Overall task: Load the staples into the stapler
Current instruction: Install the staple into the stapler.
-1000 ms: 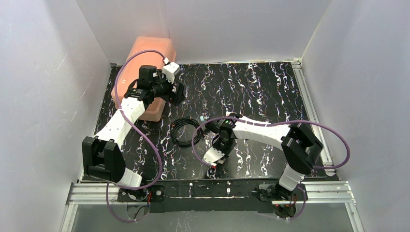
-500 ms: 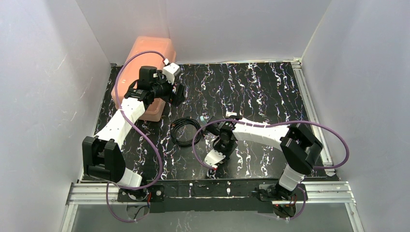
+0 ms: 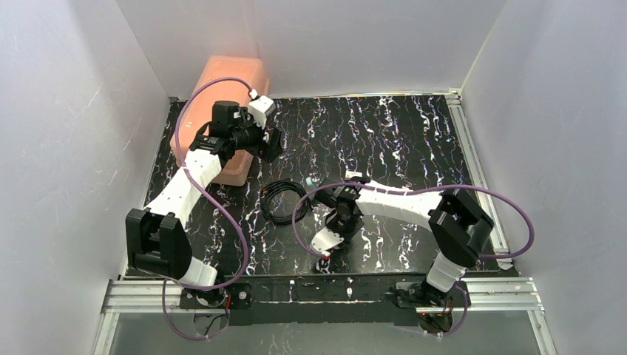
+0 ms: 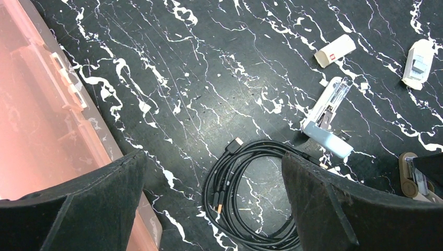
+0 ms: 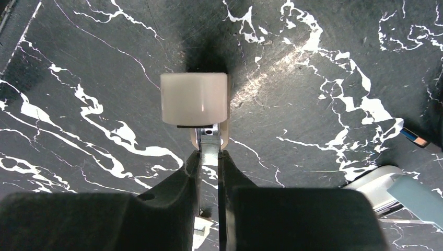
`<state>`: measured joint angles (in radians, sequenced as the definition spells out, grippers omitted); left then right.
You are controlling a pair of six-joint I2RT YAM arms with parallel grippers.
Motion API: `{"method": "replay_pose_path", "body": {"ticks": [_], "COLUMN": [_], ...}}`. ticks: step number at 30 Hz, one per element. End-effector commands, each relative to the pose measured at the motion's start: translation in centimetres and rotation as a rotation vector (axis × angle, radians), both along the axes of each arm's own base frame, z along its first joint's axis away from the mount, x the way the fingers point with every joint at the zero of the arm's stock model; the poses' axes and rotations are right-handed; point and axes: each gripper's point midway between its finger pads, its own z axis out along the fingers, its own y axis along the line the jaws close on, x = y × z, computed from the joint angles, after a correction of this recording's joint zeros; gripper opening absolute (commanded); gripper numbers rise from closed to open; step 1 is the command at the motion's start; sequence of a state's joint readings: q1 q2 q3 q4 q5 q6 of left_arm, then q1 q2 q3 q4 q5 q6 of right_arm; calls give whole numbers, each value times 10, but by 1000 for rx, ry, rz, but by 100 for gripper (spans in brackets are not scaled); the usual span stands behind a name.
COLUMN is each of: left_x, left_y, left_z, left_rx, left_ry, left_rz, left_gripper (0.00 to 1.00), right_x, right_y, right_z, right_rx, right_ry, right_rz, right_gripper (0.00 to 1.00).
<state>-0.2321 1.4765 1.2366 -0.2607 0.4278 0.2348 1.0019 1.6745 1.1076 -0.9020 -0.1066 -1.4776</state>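
One small light-blue stapler (image 4: 327, 137), hinged open on the black marbled table (image 4: 219, 78), just beside the coil of black cable (image 4: 249, 196) on its right-hand side, silver channel laid bare and pointing away from the coil. Seen clearly only from the left wrist; from above, no more than a pale blue speck at the coil's edge. Spread wide and gripping nothing, the left gripper (image 4: 211, 157), hanging over the table beyond the coil, next to an orange bin (image 4: 31, 125). Shown only by the right wrist: the right gripper (image 5: 210, 157) pinched shut on the staples (image 5: 210, 145), a thin silvery strip running up to a white block (image 5: 194, 98), to the right of the coil. Beyond the stapler from the coil, a small white box (image 4: 335, 50) with a red mark; lettering too small to read.
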Motion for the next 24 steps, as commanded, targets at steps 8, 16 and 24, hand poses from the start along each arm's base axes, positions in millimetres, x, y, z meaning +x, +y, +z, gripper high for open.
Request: {"method": "replay_pose_path", "body": {"ticks": [8, 16, 24], "left_x": [-5, -6, -7], "left_y": [-1, -1, 0], "left_z": [13, 13, 14], "left_rx": [-27, -31, -29], "left_ry": [-32, -33, -37], "left_rz": [-11, -13, -13], "left_gripper": [99, 99, 99], "right_x": [-7, -3, -8], "right_y": [-2, 5, -2], "right_z": [18, 29, 22], "right_rx": [23, 73, 40], "right_ry": [3, -19, 1], "right_rz": [-117, -160, -160], "right_gripper": [11, 11, 11]}}
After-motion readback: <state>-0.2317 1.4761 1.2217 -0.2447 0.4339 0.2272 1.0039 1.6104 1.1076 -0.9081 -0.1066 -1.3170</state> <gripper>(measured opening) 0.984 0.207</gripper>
